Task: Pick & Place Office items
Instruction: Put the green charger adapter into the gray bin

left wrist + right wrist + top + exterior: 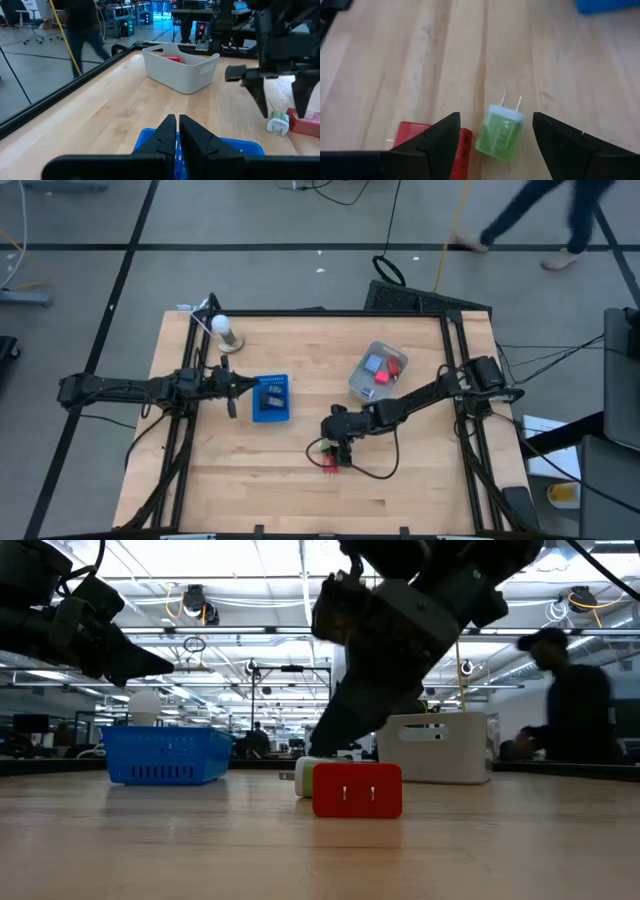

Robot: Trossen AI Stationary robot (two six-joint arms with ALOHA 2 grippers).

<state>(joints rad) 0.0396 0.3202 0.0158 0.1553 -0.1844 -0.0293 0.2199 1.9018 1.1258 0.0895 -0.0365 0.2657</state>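
Red plug block [357,790] lies nearest the low camera on the wooden table [250,480], touching a green plug [499,132] with 2 prongs. Directly above them hangs the right gripper [496,137], fingers apart, the green plug between them. To grip well, it should likely descend straight, square to the plug's flat sides, without nudging the red block. Left gripper [178,131], fingers together, hovers over the blue tray [271,398], which holds small dark pieces. Grey tub [375,373] holds red and blue pieces.
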